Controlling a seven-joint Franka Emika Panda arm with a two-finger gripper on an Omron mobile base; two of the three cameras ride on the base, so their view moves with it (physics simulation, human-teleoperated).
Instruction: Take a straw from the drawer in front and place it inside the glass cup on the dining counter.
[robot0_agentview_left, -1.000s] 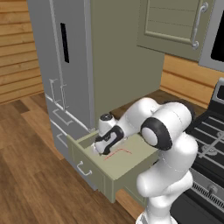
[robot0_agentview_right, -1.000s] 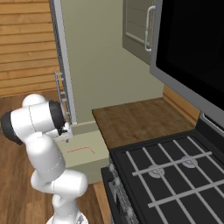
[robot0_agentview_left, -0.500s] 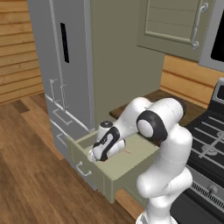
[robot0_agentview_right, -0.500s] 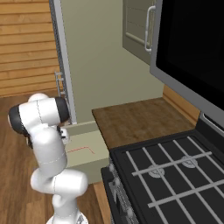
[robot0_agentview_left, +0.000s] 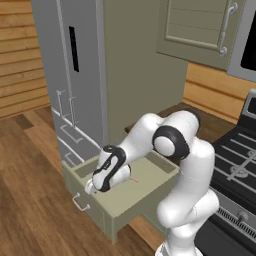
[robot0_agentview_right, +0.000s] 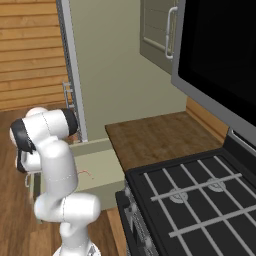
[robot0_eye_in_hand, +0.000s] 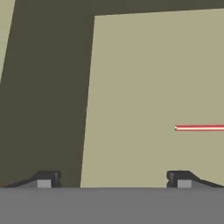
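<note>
The sage-green drawer (robot0_agentview_left: 131, 201) stands pulled open below the counter. The straw (robot0_agentview_left: 134, 179), a thin pink-red stick, lies flat on the drawer floor (robot0_eye_in_hand: 144, 78); in the hand view the straw (robot0_eye_in_hand: 199, 127) sits to the right, beyond the right fingertip (robot0_eye_in_hand: 179, 178). My gripper (robot0_agentview_left: 92, 187) is lowered into the drawer's front left part, open, with nothing between its fingers. In the hand view the gripper (robot0_eye_in_hand: 113, 179) faces the bare floor beside the dark drawer wall. From the right, the straw (robot0_agentview_right: 85, 173) shows beside my arm. The glass cup and the dining counter are out of view.
A tall grey fridge (robot0_agentview_left: 75, 75) with drawer handles stands left of the drawer. A brown countertop (robot0_agentview_right: 150, 137) and a black stove (robot0_agentview_right: 200, 200) lie to the right, with a wall cabinet (robot0_agentview_left: 200, 30) above. Plank floor (robot0_agentview_left: 30, 200) spreads in front.
The hand has come down and toward the drawer's front left, from above the drawer to inside it. The jaws have stayed wide. The straw has moved with the drawer, which has slid further open.
</note>
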